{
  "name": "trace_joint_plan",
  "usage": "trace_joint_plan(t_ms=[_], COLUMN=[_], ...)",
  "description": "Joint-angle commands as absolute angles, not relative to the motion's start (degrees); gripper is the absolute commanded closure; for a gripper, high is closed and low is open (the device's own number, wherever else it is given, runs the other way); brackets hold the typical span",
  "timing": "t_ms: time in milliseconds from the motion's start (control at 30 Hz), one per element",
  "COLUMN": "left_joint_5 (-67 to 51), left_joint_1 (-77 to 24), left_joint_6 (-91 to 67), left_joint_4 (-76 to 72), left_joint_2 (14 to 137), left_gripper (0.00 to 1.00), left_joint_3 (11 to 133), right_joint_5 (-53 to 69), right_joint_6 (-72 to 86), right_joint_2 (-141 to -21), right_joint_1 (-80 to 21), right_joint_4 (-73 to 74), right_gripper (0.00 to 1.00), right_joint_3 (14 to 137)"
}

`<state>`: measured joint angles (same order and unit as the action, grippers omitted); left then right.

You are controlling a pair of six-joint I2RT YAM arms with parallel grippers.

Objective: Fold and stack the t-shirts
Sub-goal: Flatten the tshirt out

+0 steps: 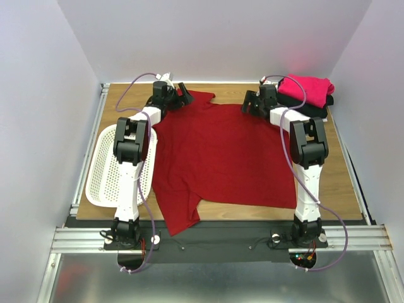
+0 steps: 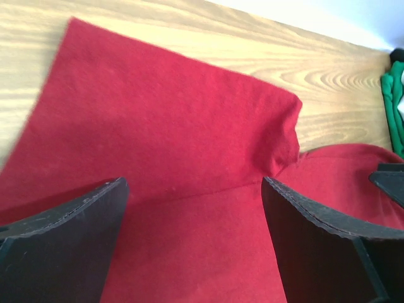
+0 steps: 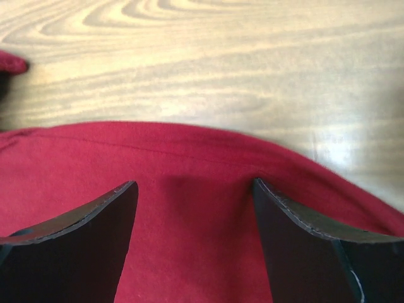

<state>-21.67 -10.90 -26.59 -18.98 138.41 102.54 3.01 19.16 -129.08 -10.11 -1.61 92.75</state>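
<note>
Top external: dark red t-shirt spread flat mid-surface; pink t-shirt stacked on black t-shirt at far right corner; left pincer over its far left sleeve, jaws wide apart, empty; right pincer over far right edge, likewise; basket left.

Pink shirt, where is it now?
In the top view, the pink shirt lies at the far right corner, atop the black shirt, beside the right tool.
</note>
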Motion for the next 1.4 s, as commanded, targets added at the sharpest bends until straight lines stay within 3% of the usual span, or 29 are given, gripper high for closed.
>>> trace_joint_plan(t_ms=[0,800,1033,1233,1367], left_joint_5=[-23.1,-23.2,-21.0,-10.4,2.8], left_joint_1=[-10.1,-5.4,-6.8,-11.3,-15.9], left_joint_6=[-27.9,-29.3,-22.9,-14.7,-11.1], left_joint_4=[-18.7,-17.1,-18.5,-21.2,-24.9], left_joint_2=[140.0,147.6,142.0,127.0,114.7], left_gripper=[0.01,0.01,0.01,0.01,0.01], left_joint_3=[107.0,123.0,123.4,110.0,91.0], right_joint_5=[3.1,5.7,5.3,5.6,5.8], right_joint_6=[20.0,19.3,17.3,13.5,12.4], right_joint_2=[-133.1,-149.3,-150.3,-143.5,-133.2], right_joint_1=[-10.2,-12.0,-12.0,-12.0,-12.2], right_joint_4=[3.1,12.8,13.9,12.5,7.0], right_gripper=[0.21,0.13,0.06,0.02,0.02], right_joint_3=[97.4,126.6,132.4,128.1,116.2])
